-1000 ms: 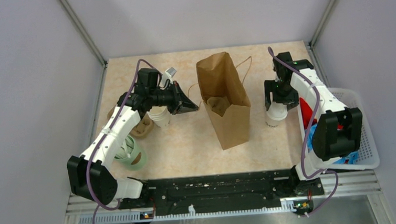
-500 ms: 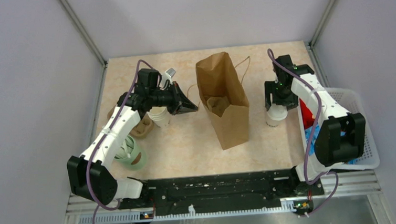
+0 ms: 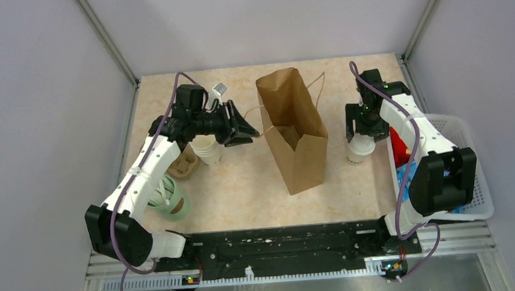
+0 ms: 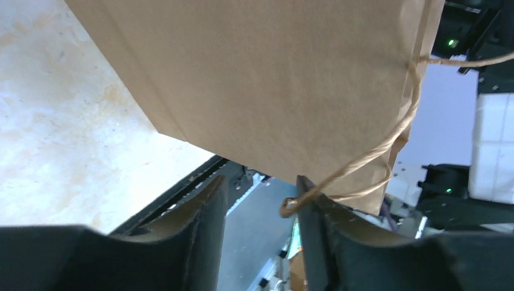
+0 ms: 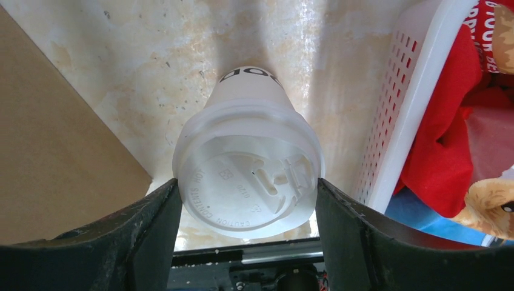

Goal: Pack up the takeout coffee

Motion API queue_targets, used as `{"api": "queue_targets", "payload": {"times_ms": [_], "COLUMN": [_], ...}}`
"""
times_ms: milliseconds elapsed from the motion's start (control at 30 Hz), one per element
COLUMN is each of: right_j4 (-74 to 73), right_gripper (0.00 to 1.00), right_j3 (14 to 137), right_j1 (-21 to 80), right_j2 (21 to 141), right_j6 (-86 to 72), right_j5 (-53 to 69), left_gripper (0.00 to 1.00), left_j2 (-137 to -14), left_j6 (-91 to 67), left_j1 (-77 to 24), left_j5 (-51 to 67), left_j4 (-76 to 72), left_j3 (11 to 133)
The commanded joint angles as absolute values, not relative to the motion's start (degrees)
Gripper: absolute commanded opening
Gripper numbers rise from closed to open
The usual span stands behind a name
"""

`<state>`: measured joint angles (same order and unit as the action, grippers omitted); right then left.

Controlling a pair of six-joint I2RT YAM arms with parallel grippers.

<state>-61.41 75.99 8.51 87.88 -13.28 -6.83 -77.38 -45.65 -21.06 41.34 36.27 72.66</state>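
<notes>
Right wrist view, takeout coffee [image 5: 248, 163] btwn right claw [image 5: 247, 189] tips, pinched both sides.

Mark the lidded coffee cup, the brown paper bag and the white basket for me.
Lidded coffee cup [image 5: 248, 188]: right wrist view, middle of the lid.
Brown paper bag [image 3: 305, 157]: top view, front face.
White basket [image 5: 400, 103]: right wrist view, side wall.

Takeout coffee [image 5: 248, 182]: cream-white cup, black lettering, translucent white lid with embossed text. Paper bag [image 3: 303, 157], centre: plain brown. Basket [image 3: 477, 171], 3 o'clock: white, slotted walls; red cloth [image 5: 451, 121] in it. Tabletop [image 3: 244, 187]: beige, marbled.
</notes>
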Motion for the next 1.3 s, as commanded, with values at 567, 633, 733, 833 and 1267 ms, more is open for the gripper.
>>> {"api": "queue_targets", "payload": {"times_ms": [567, 633, 733, 833, 1267], "right_j4": [-66.56, -66.83, -67.24, -67.94, -71.70], "right_gripper": [0.70, 0.69, 0.67, 0.67, 0.67], "right_j3": [99.09, 100.84, 102.16, 101.86, 101.32], "right_j1": [8.79, 8.87, 9.11, 9.35, 9.48], "right_j2": [78.62, 77.63, 76.27, 74.97, 73.18], "right_j6": [-14.52, -15.56, -17.31, -18.21, -15.84], "right_j5": [-2.92, 0.37, 4.81, 7.18, 8.30], "left_gripper": [0.94, 0.96, 0.97, 0.95, 0.64], "left_j2": [-89.54, -92.22, -97.26, -103.16, -112.94], "left_j6": [-16.10, -13.14, -10.82, -10.82, -11.12], "left_j1": [-20.56, -20.50, -20.54, -20.56, -22.15], "left_j5": [18.51, 22.00, 29.52, 37.28, 43.34], "left_j4": [39.69, 35.20, 32.24, 31.43, 28.31], "left_j3": [111.62, 112.33, 115.45, 120.26, 123.83]}}
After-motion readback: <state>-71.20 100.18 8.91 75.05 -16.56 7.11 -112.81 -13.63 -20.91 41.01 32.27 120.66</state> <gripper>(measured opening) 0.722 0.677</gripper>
